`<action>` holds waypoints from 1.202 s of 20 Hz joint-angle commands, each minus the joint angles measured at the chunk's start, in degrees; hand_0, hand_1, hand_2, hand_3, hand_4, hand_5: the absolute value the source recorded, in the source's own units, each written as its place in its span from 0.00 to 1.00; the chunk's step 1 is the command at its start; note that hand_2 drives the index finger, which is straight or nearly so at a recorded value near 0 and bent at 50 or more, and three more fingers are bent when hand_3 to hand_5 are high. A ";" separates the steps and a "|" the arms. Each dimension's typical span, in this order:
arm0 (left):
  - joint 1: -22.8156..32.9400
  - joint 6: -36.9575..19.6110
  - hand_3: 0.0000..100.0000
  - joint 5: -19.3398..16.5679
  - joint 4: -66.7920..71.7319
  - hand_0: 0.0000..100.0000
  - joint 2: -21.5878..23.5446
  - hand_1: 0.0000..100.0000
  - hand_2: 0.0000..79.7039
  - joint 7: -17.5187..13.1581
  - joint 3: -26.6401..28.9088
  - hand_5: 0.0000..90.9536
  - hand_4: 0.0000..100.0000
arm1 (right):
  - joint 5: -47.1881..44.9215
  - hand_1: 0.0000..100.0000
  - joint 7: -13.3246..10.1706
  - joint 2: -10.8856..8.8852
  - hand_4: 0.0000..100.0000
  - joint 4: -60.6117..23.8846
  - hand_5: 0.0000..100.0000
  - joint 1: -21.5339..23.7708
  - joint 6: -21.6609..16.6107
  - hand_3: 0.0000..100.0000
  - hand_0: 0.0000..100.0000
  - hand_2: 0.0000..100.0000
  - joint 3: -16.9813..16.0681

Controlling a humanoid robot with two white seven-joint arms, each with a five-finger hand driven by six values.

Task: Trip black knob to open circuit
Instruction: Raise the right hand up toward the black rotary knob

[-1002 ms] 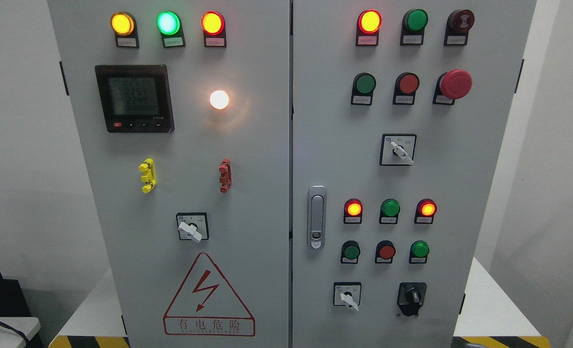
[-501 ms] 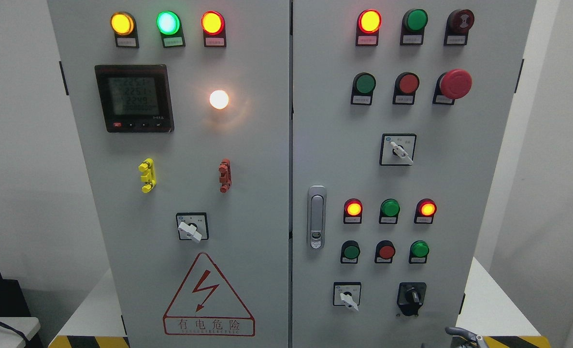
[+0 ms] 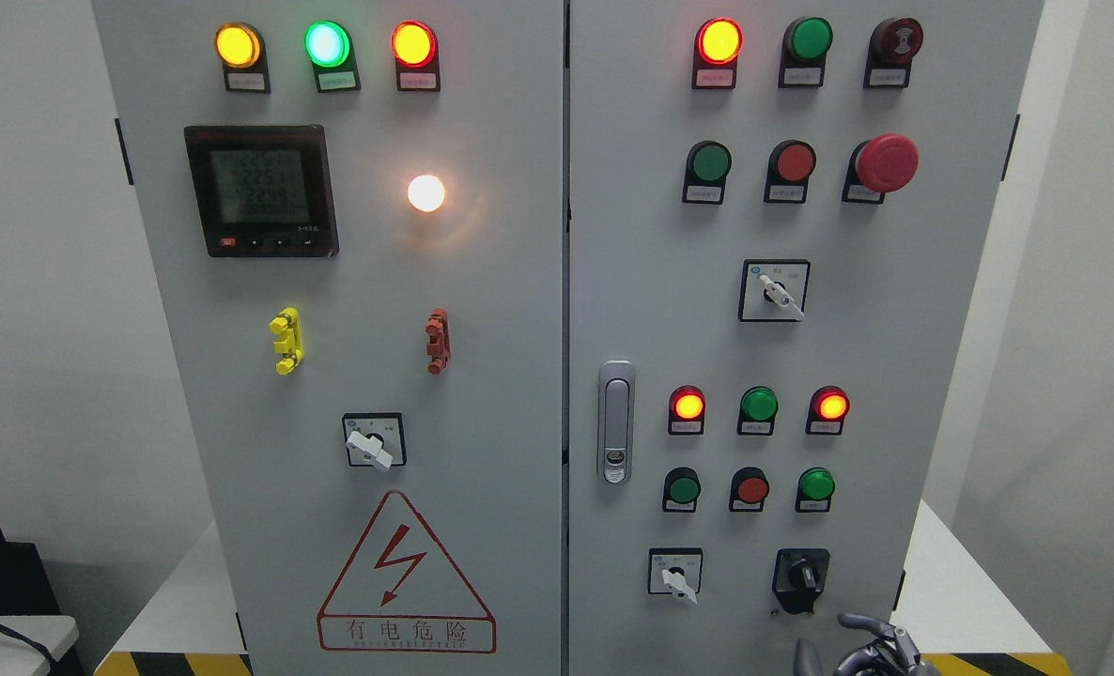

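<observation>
A grey electrical cabinet [image 3: 482,376] with two doors is seen head-on, standing on a white desk [image 3: 961,591] edged with yellow and black stripes. The black knob [image 3: 801,576] is mounted at the lower right of the right door, beside a white-handled switch [image 3: 675,573] on its left and below a row of three push buttons. Just below and slightly right of the knob, the right robot hand [image 3: 862,643] is seen at the bottom edge of the view; only a few grey fingers [image 3: 859,621] are shown, curved and apart from the knob, with nothing held, though whether the hand is open or closed cannot be told. On the left door, a digital meter [image 3: 261,191], a glowing white lamp [image 3: 425,192] and a red triangular warning sign [image 3: 405,577] are displayed. Red, green and yellow lamps are lit along the top.
</observation>
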 commanded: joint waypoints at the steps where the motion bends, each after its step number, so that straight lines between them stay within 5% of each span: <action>1: -0.44 0.02 0.00 -1.84 0.00 0.12 0.02 0.39 0.00 0.03 0.00 0.00 0.00 | 0.16 0.80 -1.02 0.66 0.91 4.67 0.95 -1.35 0.00 0.83 0.22 0.42 -0.07; 24: -0.44 0.02 0.00 -1.93 0.00 0.12 0.02 0.39 0.00 0.03 0.00 0.00 0.00 | 0.16 0.80 -1.29 0.66 0.90 7.04 0.95 -4.25 0.00 0.83 0.24 0.41 -0.42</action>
